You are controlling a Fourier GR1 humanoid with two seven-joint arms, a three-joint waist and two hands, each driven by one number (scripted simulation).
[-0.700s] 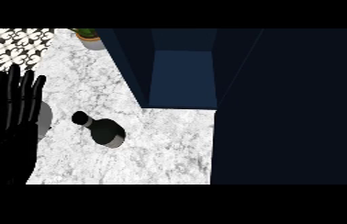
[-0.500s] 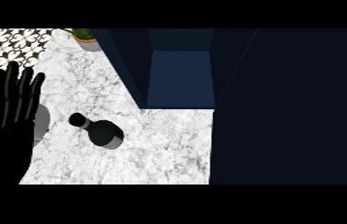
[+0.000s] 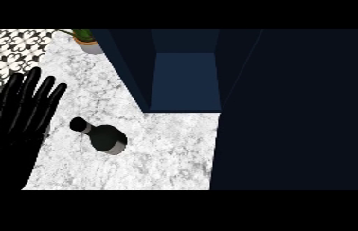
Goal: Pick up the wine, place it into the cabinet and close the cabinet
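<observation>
Task was at 0 of 3 steps as far as the head view showed: nothing grasped, nothing stowed, nothing closed.

Cabinet [image 3: 185, 78] stood open at the back of the marble desk [image 3: 168, 154], its blue interior visible and holding nothing I could see. A dark panel filled the right side, likely the door, but I couldn't tell for sure.

Left hand [image 3: 28, 107] was at the left edge, released, fingers straight and pointing up, holding nothing. It sat near the wine but apart from it. Right hand wasn't in view.

Wine [image 3: 103, 135] stood upright on the desk, in front and to the left of the cabinet opening, between the left hand and the cabinet, untouched.

Small potted plant [image 3: 87, 38] was at the far left corner of the desk, beside the cabinet wall.

Left to do: grasp the bottle, move it into the cabinet, shut the door.

Versus 0.7 s and 0.5 s ago: bottle, cabinet and plant kept the same layout. The hand stayed open at the left edge, but moved right, closer to the bottle. The framing shifted slightly.
</observation>
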